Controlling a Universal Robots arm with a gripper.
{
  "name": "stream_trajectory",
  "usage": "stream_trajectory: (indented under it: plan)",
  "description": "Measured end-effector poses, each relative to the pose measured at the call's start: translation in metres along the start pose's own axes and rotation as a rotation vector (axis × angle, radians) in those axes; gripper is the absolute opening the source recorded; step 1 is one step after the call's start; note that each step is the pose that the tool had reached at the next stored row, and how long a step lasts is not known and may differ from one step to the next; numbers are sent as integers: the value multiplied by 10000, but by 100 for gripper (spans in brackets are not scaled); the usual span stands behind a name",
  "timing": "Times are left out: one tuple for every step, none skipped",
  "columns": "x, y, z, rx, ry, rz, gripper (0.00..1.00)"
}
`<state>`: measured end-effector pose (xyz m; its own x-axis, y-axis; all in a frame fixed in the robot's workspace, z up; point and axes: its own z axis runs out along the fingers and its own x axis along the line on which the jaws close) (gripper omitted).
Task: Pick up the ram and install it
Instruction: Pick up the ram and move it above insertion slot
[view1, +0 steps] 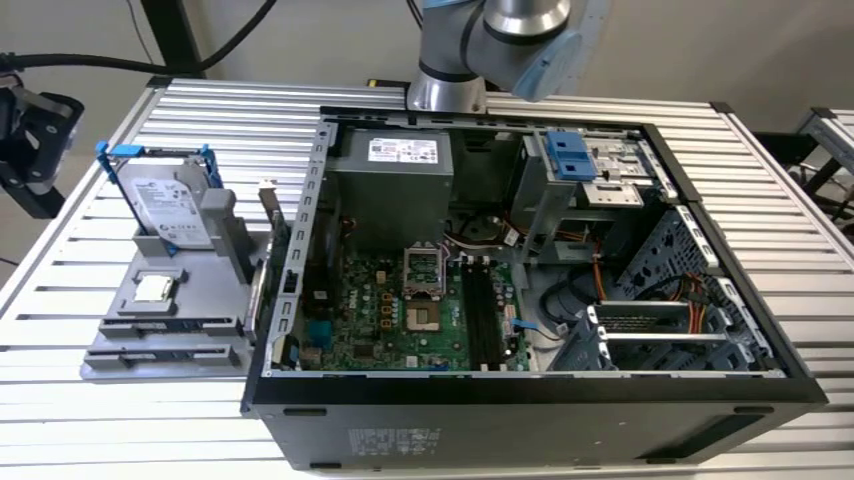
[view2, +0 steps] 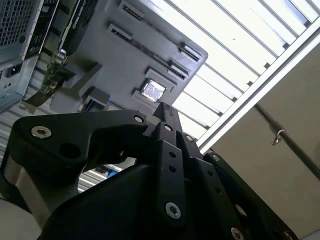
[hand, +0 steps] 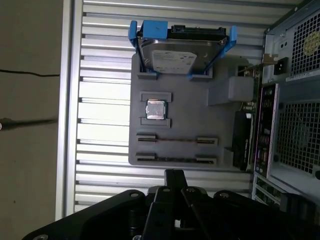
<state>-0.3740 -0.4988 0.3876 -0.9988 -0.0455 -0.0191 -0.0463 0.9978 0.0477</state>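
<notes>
Slatted bench (view1: 67, 260) is seen bearing a grey holder (view1: 207, 300) at the exterior view's left. The ram (hand: 177, 140) is seated on edge in its slot, untouched. The pincer (hand: 173, 175) is held apart from it, pressed together and empty. The approach is judged in hand, and spreading across the thin edge is called for.

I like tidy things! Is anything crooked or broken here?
Nothing stands out. The hard drive stands in the gray holder, the processor chip sits square in its pocket, and the ram lies straight between its brackets.
</notes>
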Motion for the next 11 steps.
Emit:
stream_trajectory:
  plan:
    - [1, -13, 0, 0, 0, 0, 0]
    - [1, -26, 0, -1, 0, 0, 0]
    - [2, -36, 0, 0, 0, -1, 0]
    - [2, -43, 1, -1, -1, -1, 0]
    - [3, -46, 1, 0, 0, 0, 0]
    - [3, -46, 1, 0, 0, 1, 0]
    - [3, -47, 1, 0, 0, 1, 0]
    - [2, -47, 1, 0, 0, -1, 0]
    - [2, -47, 1, 0, 1, -4, 0]
    - [2, -48, 1, -1, 0, -20, 0]
    - [2, -47, -1, -1, 1, -20, 0]
